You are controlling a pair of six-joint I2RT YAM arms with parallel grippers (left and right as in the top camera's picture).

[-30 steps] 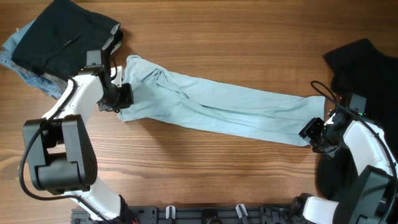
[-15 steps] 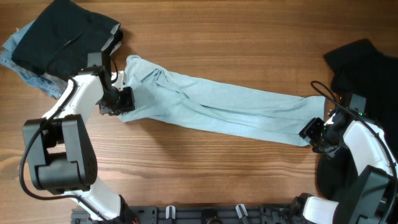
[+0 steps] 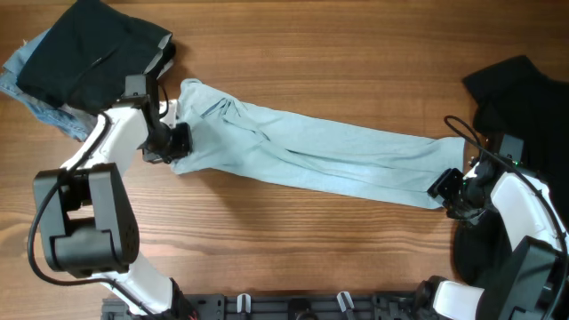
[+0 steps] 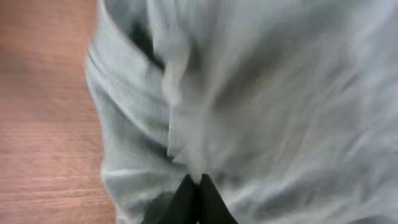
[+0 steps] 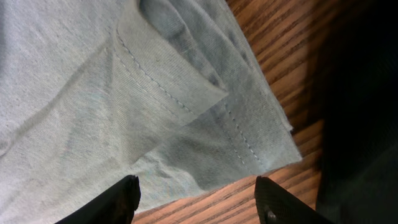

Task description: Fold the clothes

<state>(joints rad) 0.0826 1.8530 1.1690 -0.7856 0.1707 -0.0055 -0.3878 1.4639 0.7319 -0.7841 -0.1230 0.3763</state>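
**Trousers stretched across the table, held at one end**

Seen from overhead, the pale blue-grey trousers lie as a long, rumpled band on the wooden table (image 3: 293, 258), running from about 10 o'clock to about 4 o'clock.

The left gripper (image 3: 178, 140) sits at the trousers' 10 o'clock end. In its wrist view the two dark fingertips (image 4: 198, 198) are pressed together, with a gathered fold of the cloth nipped between them.

The right gripper (image 3: 447, 189) is at the 4 o'clock end. Its fingers (image 5: 121, 200) are spread wide, one to each side of the stitched hem, where a corner is folded over. I cannot tell whether they touch the cloth.

A dark garment (image 3: 93, 49) lies heaped at 10 o'clock on a blue cloth (image 3: 27, 76). A black garment (image 3: 524, 98) lies at 3 o'clock, just beside the right arm.
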